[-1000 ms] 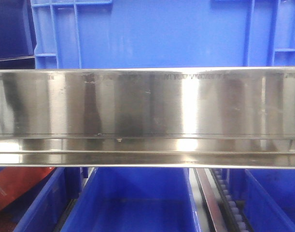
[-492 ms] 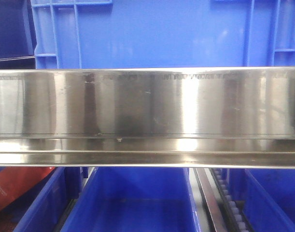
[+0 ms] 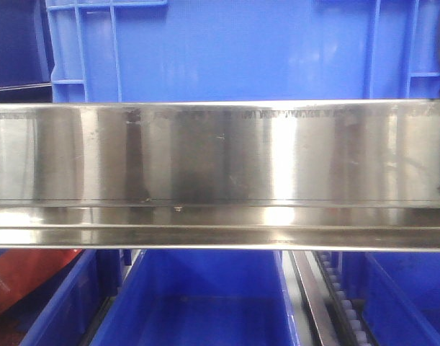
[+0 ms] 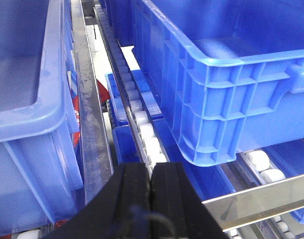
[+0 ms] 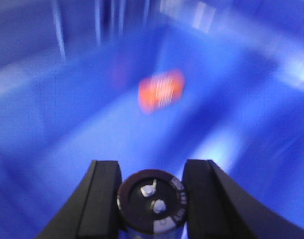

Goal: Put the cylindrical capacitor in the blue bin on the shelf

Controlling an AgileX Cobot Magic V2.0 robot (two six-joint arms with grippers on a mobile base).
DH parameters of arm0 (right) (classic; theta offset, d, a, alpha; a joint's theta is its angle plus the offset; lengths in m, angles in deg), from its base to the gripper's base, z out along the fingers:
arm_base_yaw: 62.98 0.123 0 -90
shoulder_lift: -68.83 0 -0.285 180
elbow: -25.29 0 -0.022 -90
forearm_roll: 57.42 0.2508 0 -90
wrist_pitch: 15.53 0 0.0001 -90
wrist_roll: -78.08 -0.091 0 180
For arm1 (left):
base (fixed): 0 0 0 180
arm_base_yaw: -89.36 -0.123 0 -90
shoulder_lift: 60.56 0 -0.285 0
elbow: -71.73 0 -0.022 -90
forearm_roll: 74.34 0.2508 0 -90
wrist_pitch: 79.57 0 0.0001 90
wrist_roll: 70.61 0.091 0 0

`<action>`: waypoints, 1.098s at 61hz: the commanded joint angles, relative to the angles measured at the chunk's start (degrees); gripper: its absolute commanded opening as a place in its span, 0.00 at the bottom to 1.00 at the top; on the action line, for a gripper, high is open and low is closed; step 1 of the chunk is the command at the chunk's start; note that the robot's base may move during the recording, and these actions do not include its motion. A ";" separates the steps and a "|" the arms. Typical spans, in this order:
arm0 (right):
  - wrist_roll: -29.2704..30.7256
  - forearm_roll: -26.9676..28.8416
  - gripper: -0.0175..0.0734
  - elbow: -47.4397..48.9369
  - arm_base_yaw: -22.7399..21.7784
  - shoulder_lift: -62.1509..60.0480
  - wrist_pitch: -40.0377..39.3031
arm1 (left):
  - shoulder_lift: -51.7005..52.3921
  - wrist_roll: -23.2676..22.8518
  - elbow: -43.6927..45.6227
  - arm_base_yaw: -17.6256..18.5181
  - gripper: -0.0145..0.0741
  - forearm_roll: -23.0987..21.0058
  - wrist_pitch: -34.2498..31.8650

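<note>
Right wrist view, blurred: my right gripper (image 5: 152,172) is pinching the cylindrical capacitor (image 5: 152,199) between its two black fingers (image 5: 103,199); the capacitor's dark round end with two pale terminals is facing the camera; it is hanging over the inside of a blue plastic bin (image 5: 67,124); an orange-red piece with white print (image 5: 160,90) is lying on that bin's floor, well apart from the capacitor; the blur is hiding anything finer.

Left wrist view: my left gripper (image 4: 151,172) is holding its black pads pressed together, nothing between them; it is hovering above a white roller track (image 4: 142,124) running between a large ribbed blue crate (image 4: 231,84) on one side and a smaller blue tub (image 4: 27,124) on the other; what shows of both insides is bare blue.

Front view: the shiny stainless-steel shelf (image 3: 220,173) is filling the middle as one broad reflective rail; a blue crate wall (image 3: 241,50) is standing above it; an open blue tray (image 3: 198,295) is sitting below; a red strip with white lettering (image 3: 21,281) is showing at the lower left.
</note>
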 commanded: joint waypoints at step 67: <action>-4.75 -3.07 0.04 -10.46 0.15 -17.24 -7.25 | 0.29 -0.70 -0.03 -0.08 0.04 -3.20 -1.11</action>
